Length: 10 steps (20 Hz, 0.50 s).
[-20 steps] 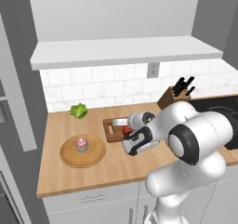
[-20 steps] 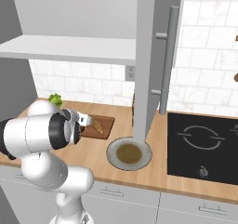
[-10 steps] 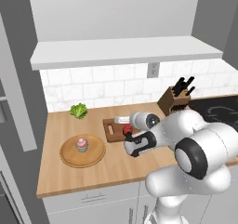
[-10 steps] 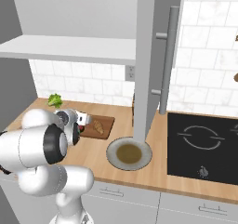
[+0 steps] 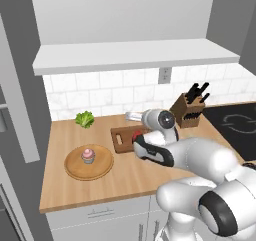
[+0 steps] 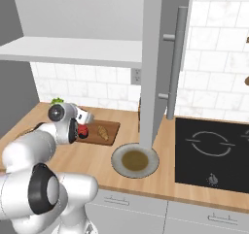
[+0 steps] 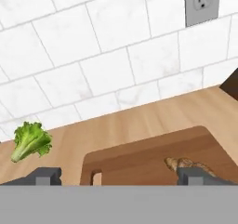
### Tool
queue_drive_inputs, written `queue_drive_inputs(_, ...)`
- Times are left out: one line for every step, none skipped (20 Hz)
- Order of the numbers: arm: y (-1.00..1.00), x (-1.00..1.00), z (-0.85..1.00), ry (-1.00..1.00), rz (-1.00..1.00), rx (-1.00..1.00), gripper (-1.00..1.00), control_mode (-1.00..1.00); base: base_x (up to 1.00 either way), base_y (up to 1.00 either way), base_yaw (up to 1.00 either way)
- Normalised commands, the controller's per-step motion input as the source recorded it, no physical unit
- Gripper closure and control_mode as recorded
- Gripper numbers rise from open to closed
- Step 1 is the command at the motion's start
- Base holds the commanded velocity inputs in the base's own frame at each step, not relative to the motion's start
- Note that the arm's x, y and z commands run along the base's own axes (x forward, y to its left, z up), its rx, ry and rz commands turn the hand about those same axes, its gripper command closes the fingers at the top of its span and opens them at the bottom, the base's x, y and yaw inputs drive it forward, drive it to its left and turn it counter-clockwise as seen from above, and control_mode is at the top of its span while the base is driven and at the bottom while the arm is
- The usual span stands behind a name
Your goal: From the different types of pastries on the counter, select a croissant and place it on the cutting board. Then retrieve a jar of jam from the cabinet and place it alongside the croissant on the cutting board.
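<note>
Two-finger dark gripper (image 7: 118, 176) spread wide over the flat dark-brown wooden cutting board (image 7: 139, 160), gripping nothing; small golden-brown ridged croissant (image 7: 186, 164) at 3 o'clock, leafy green lettuce (image 7: 30, 141) at 9.

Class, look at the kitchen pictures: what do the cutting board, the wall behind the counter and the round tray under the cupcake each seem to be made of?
Cutting board: dark brown wood, matte, going by its faint grain and cut slot handle.
Wall: glossy white tiles, probably ceramic or marble-look, with grey grout lines and faint veining.
Round tray: light wood, smooth, with a raised rim; its colour is close to the counter's. All rendered, so these are only appearances.
</note>
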Motion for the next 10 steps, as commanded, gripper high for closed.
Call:
queue_drive_inputs(-0.07, -0.19, 0.29, 0.19, -0.15, 0.20, -1.00, -1.00, 0.00, 0.00, 0.00)
queue_drive_inputs(-0.11, -0.11, 0.33, 0.23, -0.15, 0.20, -1.00, -1.00, 0.00, 0.00, 0.00)
queue_drive_inputs(-0.07, -0.01, 0.29, 0.24, -0.15, 0.18, -1.00, -1.00, 0.00, 0.00, 0.00)
queue_drive_inputs(0.00, 0.00, 0.24, 0.21, -0.14, 0.12, -1.00, -1.00, 0.00, 0.00, 0.00)
queue_drive_inputs(0.00, -0.01, 0.00, 0.15, -0.08, 0.03, -1.00, -1.00, 0.00, 0.00, 0.00)
queue_drive_inputs(0.00, 0.00, 0.00, 0.03, -0.02, 0.00, -1.00, -1.00, 0.00, 0.00, 0.00)
queue_drive_inputs(0.00, 0.00, 0.00, 0.03, 0.00, 0.00, -1.00, -1.00, 0.00, 0.00, 0.00)
queue_drive_inputs(0.00, 0.00, 0.00, 0.04, 0.00, 0.00, -1.00, -1.00, 0.00, 0.00, 0.00)
queue_drive_inputs(0.00, 0.00, 0.00, 0.03, 0.00, 0.05, -1.00, -1.00, 0.00, 0.00, 0.00)
queue_drive_inputs(-0.01, -0.09, 0.00, 0.08, 0.00, 0.07, -1.00, -1.00, 0.00, 0.00, 0.00)
